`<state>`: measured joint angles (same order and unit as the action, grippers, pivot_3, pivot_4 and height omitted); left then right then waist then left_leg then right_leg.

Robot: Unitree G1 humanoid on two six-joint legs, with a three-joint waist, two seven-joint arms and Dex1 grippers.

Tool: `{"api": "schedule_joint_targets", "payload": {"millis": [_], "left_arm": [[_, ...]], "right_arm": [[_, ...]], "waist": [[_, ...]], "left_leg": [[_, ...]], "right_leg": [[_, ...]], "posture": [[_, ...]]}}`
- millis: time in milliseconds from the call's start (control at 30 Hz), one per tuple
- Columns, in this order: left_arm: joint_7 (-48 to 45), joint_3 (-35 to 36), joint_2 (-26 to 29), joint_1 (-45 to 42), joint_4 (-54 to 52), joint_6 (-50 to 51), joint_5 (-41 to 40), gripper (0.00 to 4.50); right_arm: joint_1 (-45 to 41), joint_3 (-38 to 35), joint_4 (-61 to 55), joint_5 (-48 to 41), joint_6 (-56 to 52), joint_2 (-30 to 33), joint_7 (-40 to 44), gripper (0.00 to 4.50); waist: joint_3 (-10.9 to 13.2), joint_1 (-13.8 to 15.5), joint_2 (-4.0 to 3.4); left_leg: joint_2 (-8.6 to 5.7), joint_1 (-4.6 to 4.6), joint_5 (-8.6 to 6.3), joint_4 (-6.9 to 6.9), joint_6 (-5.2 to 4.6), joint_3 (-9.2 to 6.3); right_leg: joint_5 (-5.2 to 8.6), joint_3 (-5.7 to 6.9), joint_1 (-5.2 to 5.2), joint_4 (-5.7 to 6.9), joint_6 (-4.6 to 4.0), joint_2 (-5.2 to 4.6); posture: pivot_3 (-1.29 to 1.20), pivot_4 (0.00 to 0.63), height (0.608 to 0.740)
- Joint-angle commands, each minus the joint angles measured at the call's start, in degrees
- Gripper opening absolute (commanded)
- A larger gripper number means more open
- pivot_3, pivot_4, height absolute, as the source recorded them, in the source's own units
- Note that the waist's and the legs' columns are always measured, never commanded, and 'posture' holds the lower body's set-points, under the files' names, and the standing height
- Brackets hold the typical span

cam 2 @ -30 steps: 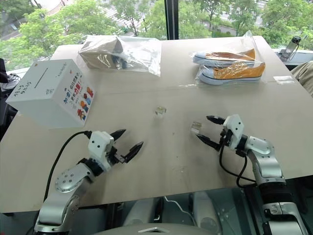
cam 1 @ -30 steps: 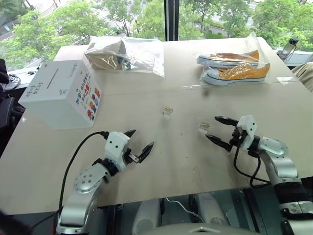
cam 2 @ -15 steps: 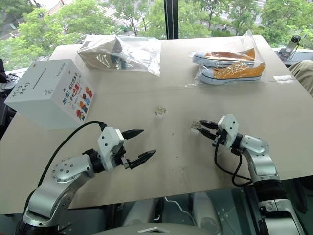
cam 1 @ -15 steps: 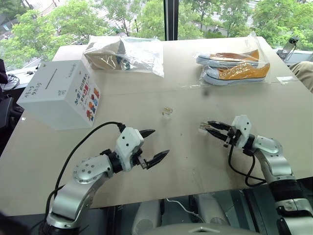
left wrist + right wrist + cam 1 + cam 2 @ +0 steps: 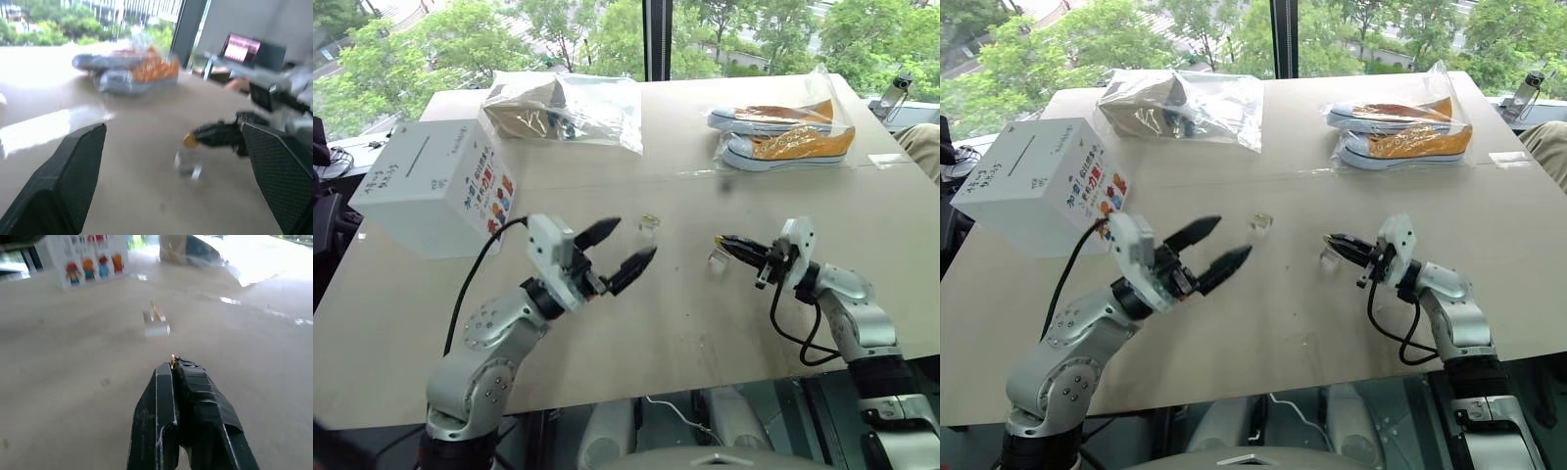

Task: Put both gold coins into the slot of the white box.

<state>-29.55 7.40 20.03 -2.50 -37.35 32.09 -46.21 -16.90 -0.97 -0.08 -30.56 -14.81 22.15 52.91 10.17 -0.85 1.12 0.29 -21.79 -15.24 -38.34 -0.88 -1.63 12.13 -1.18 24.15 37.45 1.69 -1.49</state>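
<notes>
My right gripper (image 5: 722, 240) is shut on a gold coin (image 5: 189, 140), which shows as a small gold glint at its fingertips (image 5: 172, 361), just above a clear plastic cube (image 5: 719, 258) on the table. A second gold coin (image 5: 155, 311) stands in another clear cube (image 5: 649, 224) near the table's middle. My left gripper (image 5: 625, 245) hangs open and empty above the table, left of that cube, pointing towards the right gripper. The white box (image 5: 431, 186) with colourful prints sits at the far left, its dark slot (image 5: 416, 152) in the top face.
A clear bag with brownish shoes (image 5: 563, 106) lies at the back, and bagged orange-and-white sneakers (image 5: 783, 137) at the back right. A small clear tag (image 5: 888, 159) rests near the right edge. Bare tabletop stretches between the box and the grippers.
My right gripper went from open to shut at the nearer cube and rose slightly with the coin. My left arm lifted and swung right, still open.
</notes>
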Motion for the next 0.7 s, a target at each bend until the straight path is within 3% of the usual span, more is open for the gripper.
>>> {"api": "schedule_joint_targets", "payload": {"millis": [33,300,467,600,633,700], "left_arm": [[2.7,-0.2,-3.1,-1.1,-1.8,1.4,-9.0,4.50],[4.9,-2.3,-13.7,-5.1,3.2,-0.2,-21.4,4.50],[3.8,-4.5,-16.3,-5.4,4.1,-0.1,-24.5,4.50],[3.0,-4.9,-15.4,-6.2,4.8,0.4,-25.7,3.57],[2.7,-4.9,-15.0,-6.5,5.1,0.4,-25.8,3.11],[2.3,-4.9,-14.6,-6.8,5.5,0.5,-26.2,3.11]], "right_arm": [[-2.4,-1.9,-10.3,-14.8,-14.9,-1.6,-4.5,0.04],[-5.5,-6.2,-18.6,-45.1,-31.9,-9.1,-21.9,0.04],[-5.0,-6.4,-20.5,-53.4,-33.6,-10.4,-27.5,0.04],[-4.9,-5.7,-21.5,-54.5,-32.5,-11.4,-29.7,0.00],[-4.7,-5.4,-21.8,-54.4,-32.3,-11.6,-29.9,0.00],[-4.4,-5.1,-22.2,-54.0,-32.1,-11.8,-30.1,0.00]], "waist": [[0.0,0.0,0.00],[0.0,0.2,0.01],[0.0,0.1,0.01],[0.0,0.0,0.01],[0.0,0.0,0.01],[0.0,0.0,0.01]], "left_leg": [[0.00,-0.01,0.00,0.00,0.00,-0.01],[-0.08,-0.08,0.00,-0.03,0.00,-0.13],[-0.11,-0.13,0.00,-0.04,-0.01,-0.12],[-0.10,-0.12,0.00,-0.03,-0.01,-0.12],[-0.11,-0.12,0.00,-0.03,-0.01,-0.12],[-0.10,-0.11,0.00,-0.03,-0.01,-0.13]], "right_leg": [[0.00,0.00,0.00,0.00,0.00,0.00],[0.00,0.09,-0.02,-0.04,-0.01,0.06],[0.01,0.08,-0.02,-0.11,0.00,0.10],[0.02,0.08,-0.02,-0.11,0.00,0.15],[0.03,0.07,-0.02,-0.11,0.02,0.18],[0.06,0.07,-0.01,-0.11,0.07,0.22]], "posture": [[0.00,0.150,0.740],[0.00,0.150,0.740],[0.00,0.150,0.740],[0.00,0.150,0.740],[0.00,0.150,0.740],[0.00,0.150,0.740]]}}
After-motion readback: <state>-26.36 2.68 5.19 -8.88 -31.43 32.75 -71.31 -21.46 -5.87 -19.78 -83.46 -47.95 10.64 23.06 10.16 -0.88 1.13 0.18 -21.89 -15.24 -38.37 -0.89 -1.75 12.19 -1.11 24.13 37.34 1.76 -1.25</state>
